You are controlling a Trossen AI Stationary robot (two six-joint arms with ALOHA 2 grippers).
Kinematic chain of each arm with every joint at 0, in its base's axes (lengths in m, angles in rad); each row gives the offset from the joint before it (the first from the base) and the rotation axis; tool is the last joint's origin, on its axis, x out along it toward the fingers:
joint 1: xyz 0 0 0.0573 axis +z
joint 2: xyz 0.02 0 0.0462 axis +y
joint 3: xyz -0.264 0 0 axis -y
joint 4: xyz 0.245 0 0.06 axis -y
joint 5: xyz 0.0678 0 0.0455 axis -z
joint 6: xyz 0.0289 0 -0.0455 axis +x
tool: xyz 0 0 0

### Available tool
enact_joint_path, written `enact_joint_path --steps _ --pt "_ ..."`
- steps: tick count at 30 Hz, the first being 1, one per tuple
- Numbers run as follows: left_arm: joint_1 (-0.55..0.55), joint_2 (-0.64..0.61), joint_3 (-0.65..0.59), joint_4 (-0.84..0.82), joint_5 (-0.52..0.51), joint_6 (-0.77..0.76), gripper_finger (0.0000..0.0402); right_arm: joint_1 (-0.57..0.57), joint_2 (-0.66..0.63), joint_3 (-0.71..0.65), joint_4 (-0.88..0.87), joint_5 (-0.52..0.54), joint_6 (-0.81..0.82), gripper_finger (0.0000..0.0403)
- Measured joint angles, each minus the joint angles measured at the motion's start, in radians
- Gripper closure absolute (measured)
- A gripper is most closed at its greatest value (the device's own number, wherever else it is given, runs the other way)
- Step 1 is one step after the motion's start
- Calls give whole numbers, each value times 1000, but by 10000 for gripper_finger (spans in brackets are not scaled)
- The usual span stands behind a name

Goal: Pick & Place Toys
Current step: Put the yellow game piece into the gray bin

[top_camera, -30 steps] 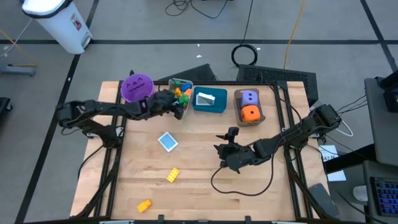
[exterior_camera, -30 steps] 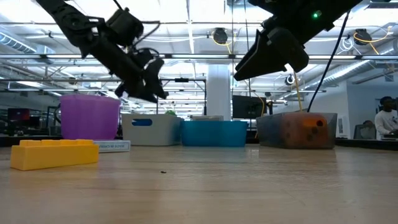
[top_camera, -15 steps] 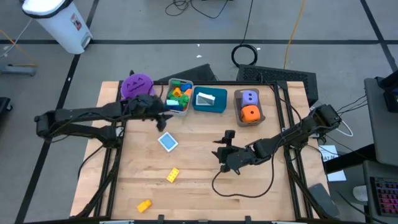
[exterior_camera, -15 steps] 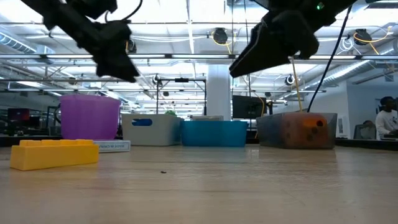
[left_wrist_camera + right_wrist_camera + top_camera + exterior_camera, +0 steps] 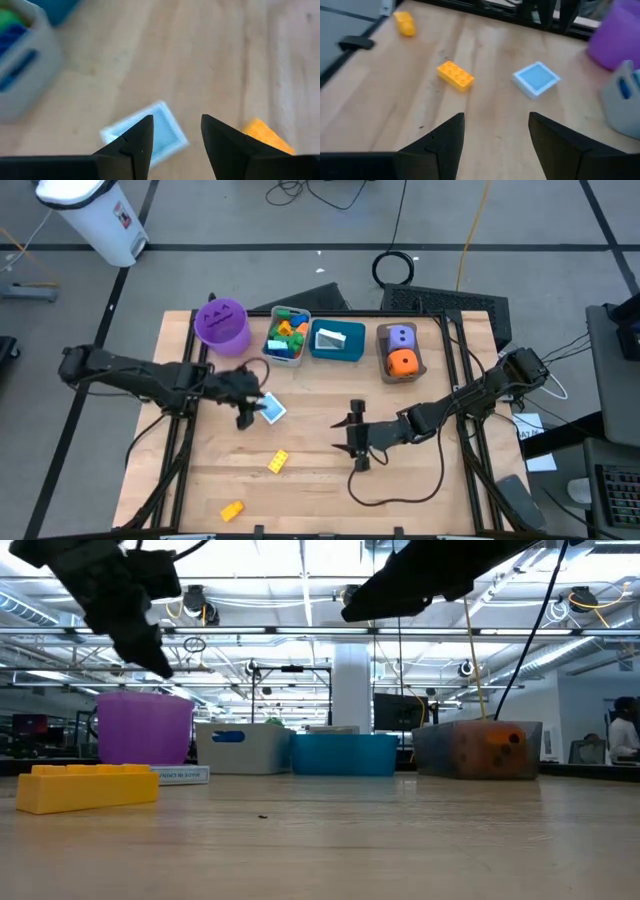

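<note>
The left gripper hangs with its jaws released and empty, their tips spread just over the near edge of the white and blue card, which lies flat on the counter directly ahead of the gap between them; in the high view that card sits just beside the jaw tips. Past the right-hand jaw in the left wrist view shows a corner of the yellow brick, farther off on the wood. The left arm reaches in low from the counter's left edge, stretched nearly level, wrist bent down toward the card. The right gripper also has its jaws released and holds nothing; ahead of its gap lies bare wood, with the yellow brick beyond the one jaw, the card beyond the other, and an orange brick far off near the counter's edge. The right arm comes in from the right side, forearm low, wrist pointing across the counter toward the left arm. Behind the left jaws stand the purple bucket, the grey bin of bricks, the teal bin and the brown bin holding both dice.
</note>
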Motion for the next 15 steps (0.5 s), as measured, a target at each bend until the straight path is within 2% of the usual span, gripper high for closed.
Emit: enact_joint_path --steps 3,7,10,15 --pt "-83 16 -11 7 -10 -83 229 0 0 0 0 -61 1 189" --pt "-194 60 -28 40 -69 -267 229 0 0 0 0 -129 3 192" --pt "-279 103 -32 112 -102 -373 229 0 0 -13 21 -127 3 192" --pt "-393 207 -18 238 -171 -511 229 1 1 -90 152 -127 3 192"
